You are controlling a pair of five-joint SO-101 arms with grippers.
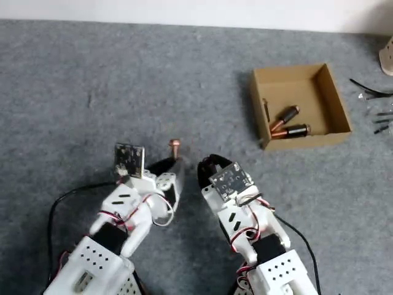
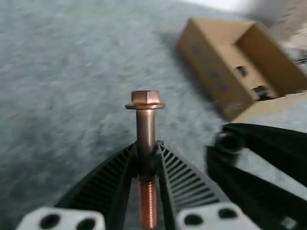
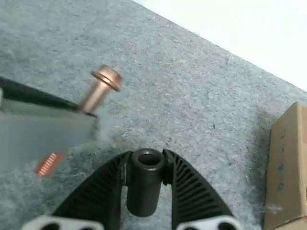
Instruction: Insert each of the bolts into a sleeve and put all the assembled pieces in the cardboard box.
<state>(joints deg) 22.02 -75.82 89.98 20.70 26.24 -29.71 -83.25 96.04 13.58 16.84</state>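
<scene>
My left pincer (image 2: 147, 147) clamps the copper hex-head bolt (image 2: 145, 120), my right pincer (image 3: 146, 160) the dark cylindrical sleeve (image 3: 144, 187); I must align them next.

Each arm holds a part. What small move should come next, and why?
Probably bring the bolt in the left end effector over so its threaded tip meets the open mouth of the sleeve in the right end effector; they sit apart.

White arms (image 1: 123, 209), black ribbed tool fingers (image 2: 187, 177) (red, black cables (image 1: 54, 212)), perforated bases (image 1: 92, 258).
</scene>
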